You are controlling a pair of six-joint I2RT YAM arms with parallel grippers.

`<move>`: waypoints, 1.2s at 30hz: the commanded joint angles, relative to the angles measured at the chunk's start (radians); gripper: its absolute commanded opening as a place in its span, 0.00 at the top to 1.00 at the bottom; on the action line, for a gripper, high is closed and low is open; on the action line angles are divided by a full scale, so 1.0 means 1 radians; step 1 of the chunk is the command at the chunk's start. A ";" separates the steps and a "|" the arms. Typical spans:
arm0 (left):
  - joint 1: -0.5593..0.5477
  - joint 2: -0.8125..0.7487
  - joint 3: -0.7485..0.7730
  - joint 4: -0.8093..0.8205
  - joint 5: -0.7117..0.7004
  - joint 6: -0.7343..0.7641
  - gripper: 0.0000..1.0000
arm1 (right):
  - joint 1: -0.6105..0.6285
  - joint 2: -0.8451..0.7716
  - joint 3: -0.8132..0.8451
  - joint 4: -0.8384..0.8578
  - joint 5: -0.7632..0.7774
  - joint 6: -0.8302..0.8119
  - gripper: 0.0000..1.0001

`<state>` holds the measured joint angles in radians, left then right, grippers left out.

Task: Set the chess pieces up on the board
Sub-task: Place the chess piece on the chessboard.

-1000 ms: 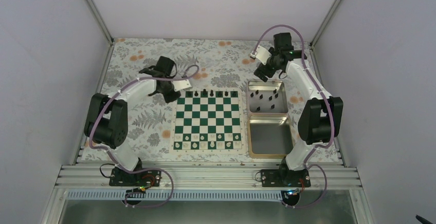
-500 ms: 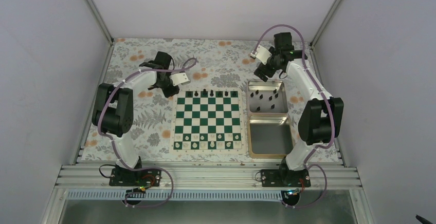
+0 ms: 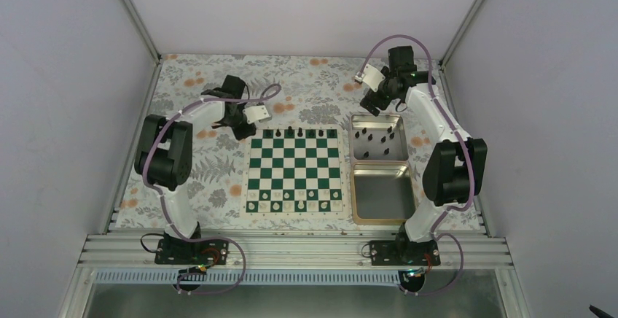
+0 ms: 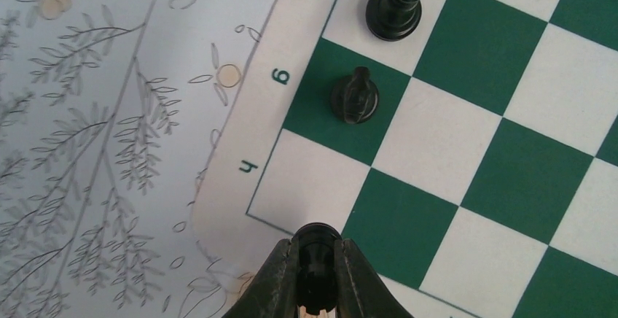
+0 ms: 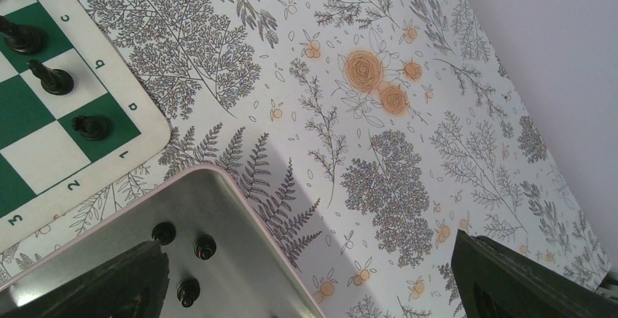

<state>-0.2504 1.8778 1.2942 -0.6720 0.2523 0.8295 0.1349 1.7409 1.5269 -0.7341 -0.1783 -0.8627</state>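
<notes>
The green and white board (image 3: 294, 170) lies mid-table. Several black pieces (image 3: 300, 133) stand on its far row. My left gripper (image 3: 243, 127) hangs over the board's far left corner and is shut on a black piece (image 4: 317, 258). In the left wrist view it is low over the cream border beside the white h square (image 4: 313, 179); a black knight (image 4: 355, 96) stands on g and a bishop (image 4: 394, 6) on f. My right gripper (image 3: 375, 103) is open and empty (image 5: 313, 289) above the far edge of the tin (image 5: 240, 274) that holds loose black pieces (image 5: 204, 246).
White pieces (image 3: 294, 206) fill the board's near rows. A tin with black pieces (image 3: 353, 139) and a second tin (image 3: 356, 195) with nothing in it lie right of the board. Side walls and metal posts enclose the flowered table.
The left arm's elbow has folded back and to the right, and its gripper has shifted slightly toward the board's far left corner with the piece. The right arm has not moved.
</notes>
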 commanded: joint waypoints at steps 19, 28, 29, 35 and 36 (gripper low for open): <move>-0.028 0.081 0.066 -0.008 0.005 0.016 0.89 | -0.009 -0.009 -0.015 0.006 -0.001 0.004 0.00; -0.033 0.096 0.073 -0.008 -0.014 0.020 0.86 | -0.009 -0.015 -0.016 0.002 -0.004 0.001 0.00; -0.032 0.097 0.074 -0.011 -0.014 0.022 0.86 | -0.009 -0.015 -0.017 0.002 -0.004 0.000 0.00; -0.036 0.098 0.079 -0.022 -0.020 0.023 0.83 | -0.009 -0.020 -0.019 0.001 -0.005 -0.001 0.00; -0.035 0.096 0.077 -0.022 -0.022 0.023 0.81 | -0.008 -0.020 -0.019 0.001 -0.006 -0.001 0.00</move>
<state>-0.2802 1.9728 1.3468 -0.6765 0.2359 0.8318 0.1349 1.7409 1.5227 -0.7341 -0.1772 -0.8639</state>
